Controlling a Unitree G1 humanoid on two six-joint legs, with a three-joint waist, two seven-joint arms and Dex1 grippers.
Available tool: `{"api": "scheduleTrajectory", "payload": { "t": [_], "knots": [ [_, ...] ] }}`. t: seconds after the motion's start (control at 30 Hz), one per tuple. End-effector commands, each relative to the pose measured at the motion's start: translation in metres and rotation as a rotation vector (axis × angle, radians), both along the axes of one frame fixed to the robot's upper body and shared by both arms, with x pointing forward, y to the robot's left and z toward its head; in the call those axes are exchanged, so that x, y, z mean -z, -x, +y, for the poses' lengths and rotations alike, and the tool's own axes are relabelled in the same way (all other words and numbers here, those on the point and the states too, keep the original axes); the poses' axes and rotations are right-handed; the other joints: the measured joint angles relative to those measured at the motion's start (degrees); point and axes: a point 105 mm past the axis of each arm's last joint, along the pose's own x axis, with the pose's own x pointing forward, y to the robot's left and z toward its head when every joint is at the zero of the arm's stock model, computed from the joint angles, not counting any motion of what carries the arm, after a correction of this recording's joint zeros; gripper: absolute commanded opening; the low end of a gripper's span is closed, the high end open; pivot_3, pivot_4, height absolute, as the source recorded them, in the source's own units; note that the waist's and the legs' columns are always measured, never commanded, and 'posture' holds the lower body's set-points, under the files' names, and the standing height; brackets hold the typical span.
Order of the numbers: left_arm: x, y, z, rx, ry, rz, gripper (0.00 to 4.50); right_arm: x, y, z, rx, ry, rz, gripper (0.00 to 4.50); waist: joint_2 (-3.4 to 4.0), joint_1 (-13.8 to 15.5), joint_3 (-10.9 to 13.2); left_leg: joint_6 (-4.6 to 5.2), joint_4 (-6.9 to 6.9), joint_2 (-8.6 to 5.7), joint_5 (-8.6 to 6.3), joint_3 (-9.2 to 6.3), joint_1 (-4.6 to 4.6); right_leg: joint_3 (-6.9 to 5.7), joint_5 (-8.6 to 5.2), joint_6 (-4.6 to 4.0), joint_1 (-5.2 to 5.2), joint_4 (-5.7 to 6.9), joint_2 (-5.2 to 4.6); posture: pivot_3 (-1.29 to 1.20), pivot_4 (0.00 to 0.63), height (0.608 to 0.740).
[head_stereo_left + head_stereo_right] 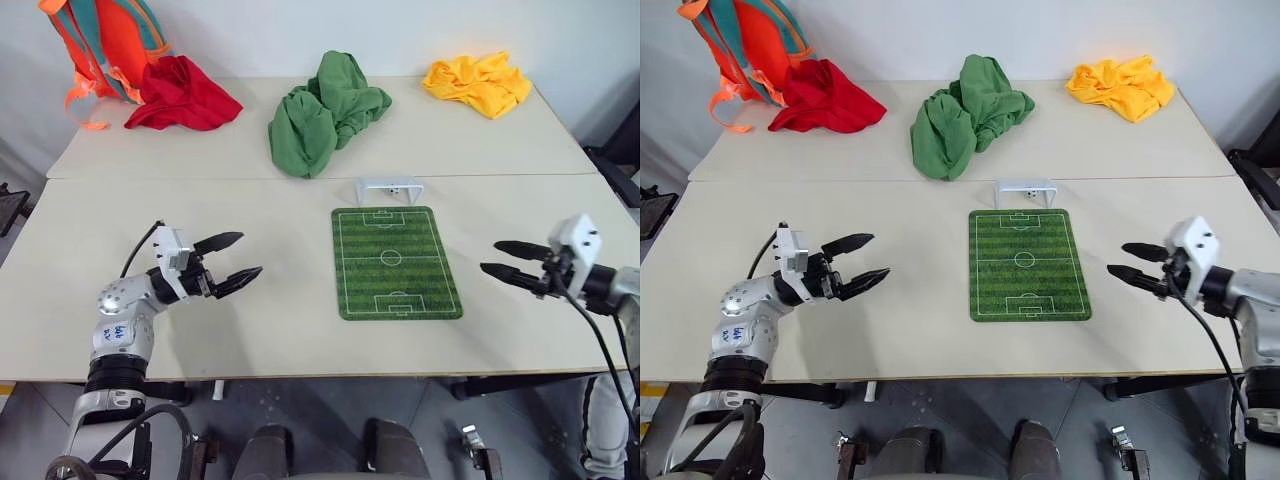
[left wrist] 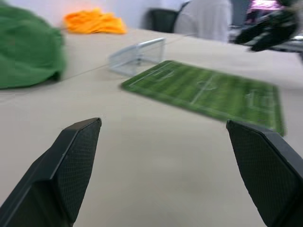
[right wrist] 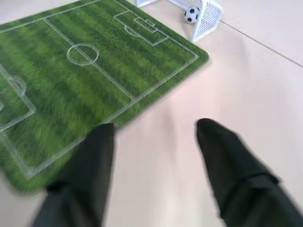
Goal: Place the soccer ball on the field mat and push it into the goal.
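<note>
The striped green field mat lies flat on the table, right of centre. At its far short edge stands the small white goal. The soccer ball sits inside the goal, against the net. My left gripper hovers left of the mat, open and empty, pointing toward it. Just off the mat's right side, my right gripper is also open and holds nothing. In the left wrist view both black fingers stand wide apart, with the mat beyond them.
A green cloth heap, a red cloth and a yellow cloth lie along the back table. An orange backpack leans at the far left corner. A seam runs between the two tables.
</note>
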Motion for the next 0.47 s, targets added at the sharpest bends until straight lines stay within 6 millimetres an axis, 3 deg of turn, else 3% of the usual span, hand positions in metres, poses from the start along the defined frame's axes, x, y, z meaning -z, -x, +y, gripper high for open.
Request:
{"api": "scheduleTrajectory", "payload": {
  "t": [0.03, 0.1, 0.23, 0.47],
  "knots": [
    [-0.008, 0.004, 0.019, -0.033, -0.013, -0.051, 4.5, -0.01, 0.012, -0.019, 0.01, -0.006, -0.042, 3.99, 0.0, 0.0, 0.0, 0.0, 0.0, 0.0, 0.0, 0.0, 0.0, 0.0, 0.0, 0.0, 0.0, -0.01, 0.0, 0.0, 0.15, 0.74],
    [-0.007, 0.005, 0.023, -0.034, -0.017, -0.053, 4.5, -0.009, 0.014, -0.024, 0.024, -0.008, -0.039, 4.47, 0.0, -0.01, 0.0, 0.0, 0.0, 0.0, 0.0, 0.02, 0.01, 0.01, 0.0, 0.0, 0.02, -0.01, 0.0, 0.0, 0.15, 0.74],
    [-0.007, 0.012, 0.033, -0.027, -0.005, -0.049, 4.5, -0.014, 0.014, -0.044, 0.094, -0.047, -0.092, 4.47, 0.0, -0.01, 0.0, 0.0, 0.04, 0.0, 0.0, 0.02, 0.06, 0.02, 0.0, 0.0, 0.08, 0.0, 0.0, 0.0, 0.15, 0.74],
    [-0.012, 0.01, 0.033, -0.025, 0.006, -0.059, 4.5, -0.008, 0.015, -0.05, 0.14, -0.037, -0.124, 4.47, 0.0, -0.03, 0.0, 0.0, 0.04, 0.0, 0.0, 0.01, 0.07, 0.02, 0.0, 0.0, 0.09, 0.0, -0.01, 0.0, 0.15, 0.74]
  ]
}}
